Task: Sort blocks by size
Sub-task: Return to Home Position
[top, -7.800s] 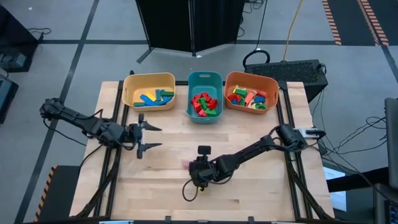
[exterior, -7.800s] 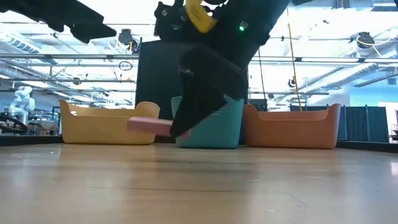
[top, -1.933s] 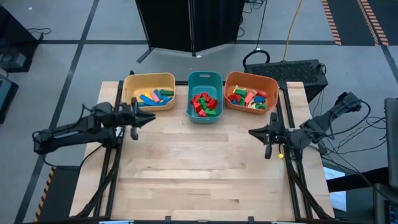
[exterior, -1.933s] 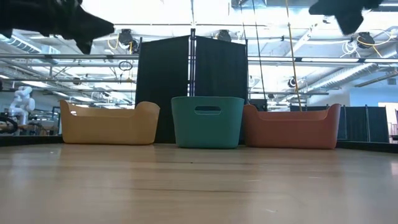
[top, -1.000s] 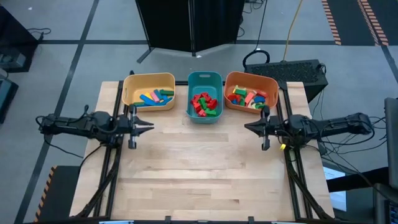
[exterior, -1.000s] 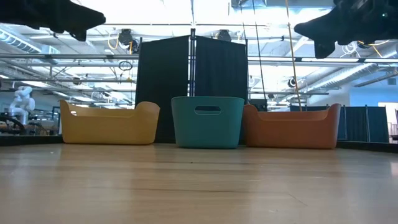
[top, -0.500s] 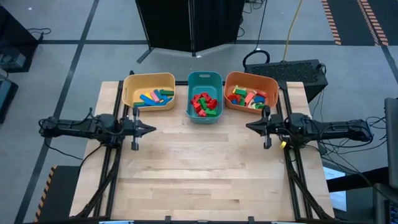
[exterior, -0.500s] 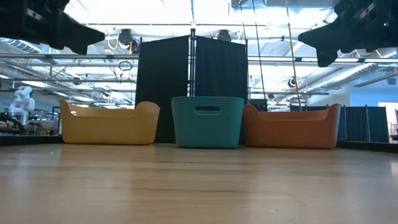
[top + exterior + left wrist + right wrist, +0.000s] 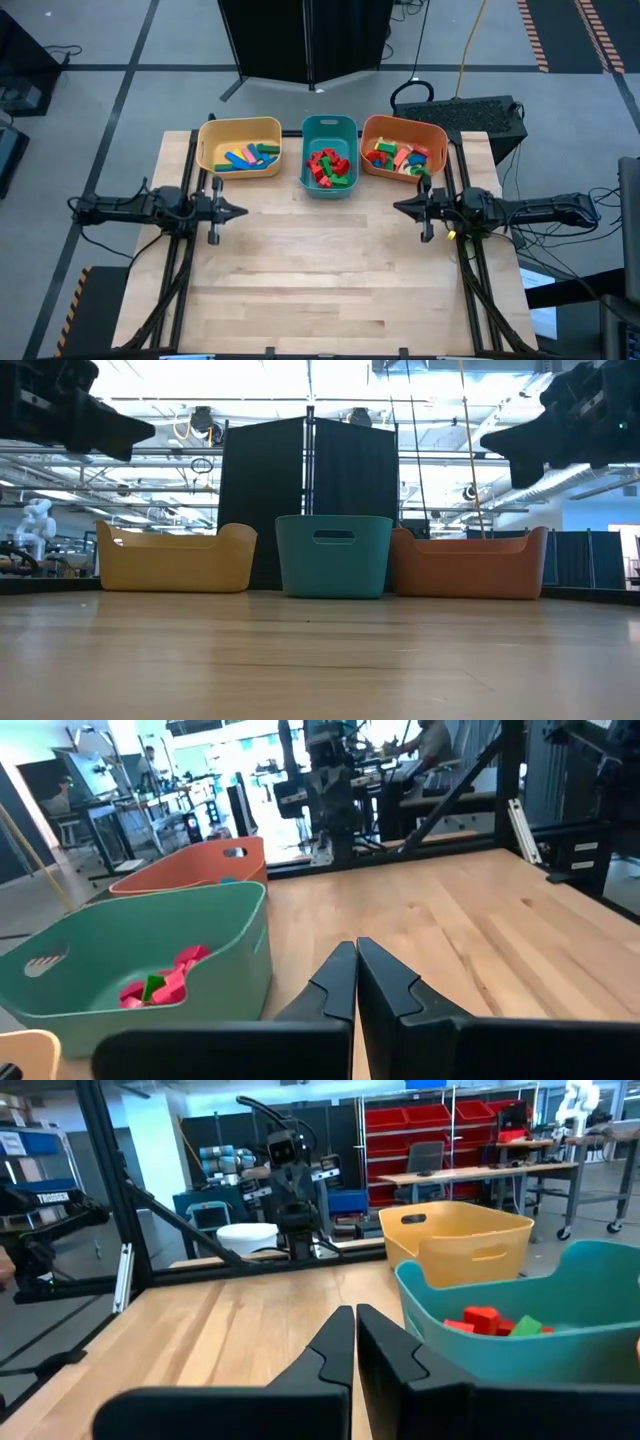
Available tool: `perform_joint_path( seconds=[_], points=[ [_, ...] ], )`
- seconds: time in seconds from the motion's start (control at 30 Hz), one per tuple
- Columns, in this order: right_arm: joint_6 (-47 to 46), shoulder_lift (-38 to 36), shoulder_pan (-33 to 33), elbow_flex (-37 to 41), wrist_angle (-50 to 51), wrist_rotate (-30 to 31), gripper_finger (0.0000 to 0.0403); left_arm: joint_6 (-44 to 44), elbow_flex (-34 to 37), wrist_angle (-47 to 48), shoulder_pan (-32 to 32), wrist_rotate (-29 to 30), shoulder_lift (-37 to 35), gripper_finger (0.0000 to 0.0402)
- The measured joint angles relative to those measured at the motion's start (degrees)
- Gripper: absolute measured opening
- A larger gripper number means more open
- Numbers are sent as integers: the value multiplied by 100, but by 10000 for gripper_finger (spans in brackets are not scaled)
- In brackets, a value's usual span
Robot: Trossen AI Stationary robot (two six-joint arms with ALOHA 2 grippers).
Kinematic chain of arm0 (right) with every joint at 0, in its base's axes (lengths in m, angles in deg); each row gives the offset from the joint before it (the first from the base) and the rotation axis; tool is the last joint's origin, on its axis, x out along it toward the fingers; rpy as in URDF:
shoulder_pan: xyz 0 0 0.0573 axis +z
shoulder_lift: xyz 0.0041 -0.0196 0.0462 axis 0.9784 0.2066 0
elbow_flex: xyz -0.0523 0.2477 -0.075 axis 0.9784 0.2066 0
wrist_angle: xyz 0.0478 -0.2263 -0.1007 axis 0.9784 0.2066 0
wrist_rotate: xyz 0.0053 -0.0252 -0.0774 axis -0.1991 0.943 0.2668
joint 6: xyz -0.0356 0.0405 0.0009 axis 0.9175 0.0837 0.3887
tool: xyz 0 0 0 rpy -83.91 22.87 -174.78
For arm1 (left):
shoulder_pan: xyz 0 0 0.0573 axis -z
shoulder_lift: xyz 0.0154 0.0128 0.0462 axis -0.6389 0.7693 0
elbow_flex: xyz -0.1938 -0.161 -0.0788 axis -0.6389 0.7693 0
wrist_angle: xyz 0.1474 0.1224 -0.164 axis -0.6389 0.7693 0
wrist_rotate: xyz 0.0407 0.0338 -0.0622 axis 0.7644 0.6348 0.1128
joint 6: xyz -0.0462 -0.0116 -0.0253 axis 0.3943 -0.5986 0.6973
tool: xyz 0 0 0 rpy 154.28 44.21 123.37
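Sorting looks finished: small coloured toy blocks (image 9: 327,166) fill plastic bins (image 9: 330,120) beside the closed, empty jaws of left gripper (image 9: 240,211) and right gripper (image 9: 398,207).

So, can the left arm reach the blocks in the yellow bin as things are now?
Probably yes. The left gripper hangs over the table near the yellow bin, nothing stands between them, and the blocks lie uncovered in it. The gripper is shut, so it must open first.

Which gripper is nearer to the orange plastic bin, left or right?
Right. The right gripper is just in front of the orange plastic bin; the left gripper is across the table, before the yellow plastic bin.
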Motion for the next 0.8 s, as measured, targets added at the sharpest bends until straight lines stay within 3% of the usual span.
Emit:
perform_joint_path(
  seconds=[0.3, 0.8],
  points=[
    [-66, 0, 0, 173, -250, 3, 0, 0, 215, 342, 0, -49, -425, 1],
    [196, 2, 2, 174, -206, 115, 0, 0, 411, 276, 0, 70, -463, 1]
  ],
)
